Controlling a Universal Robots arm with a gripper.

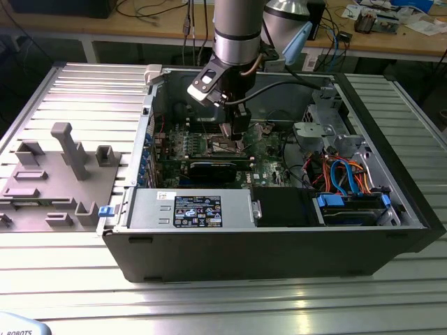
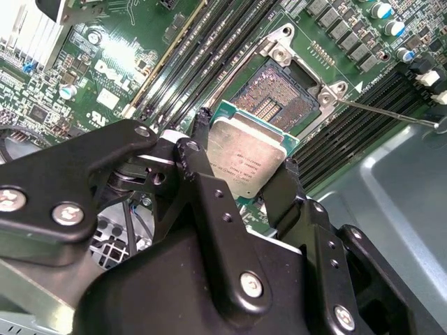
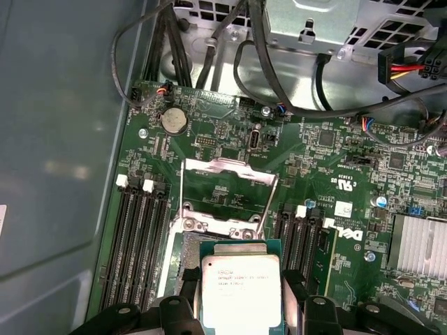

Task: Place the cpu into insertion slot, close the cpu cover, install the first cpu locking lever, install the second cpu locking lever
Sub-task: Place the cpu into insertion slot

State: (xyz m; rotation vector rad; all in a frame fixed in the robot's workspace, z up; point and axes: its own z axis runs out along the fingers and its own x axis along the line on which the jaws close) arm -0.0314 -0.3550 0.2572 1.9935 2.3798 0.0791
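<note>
Cpu [image 2: 248, 157] between the jaws of the gripper [image 2: 246, 142], partly over the insertion slot [image 2: 269, 94]; cpu cover [image 3: 225, 187] tilted open beyond the slot; computer case [image 1: 279, 244] on desk [image 1: 209, 307].

Item count, open chassis, tallied from my remote station.
I count one cpu [image 3: 239, 289], one insertion slot [image 2: 276, 94], one cpu cover [image 3: 223, 166], one gripper [image 2: 246, 143] with two fingers [image 2: 199, 164], one coin cell [image 3: 174, 121], one computer case [image 1: 279, 244], and one grey fixture plate [image 1: 42, 202] at the exterior view's left.
</note>
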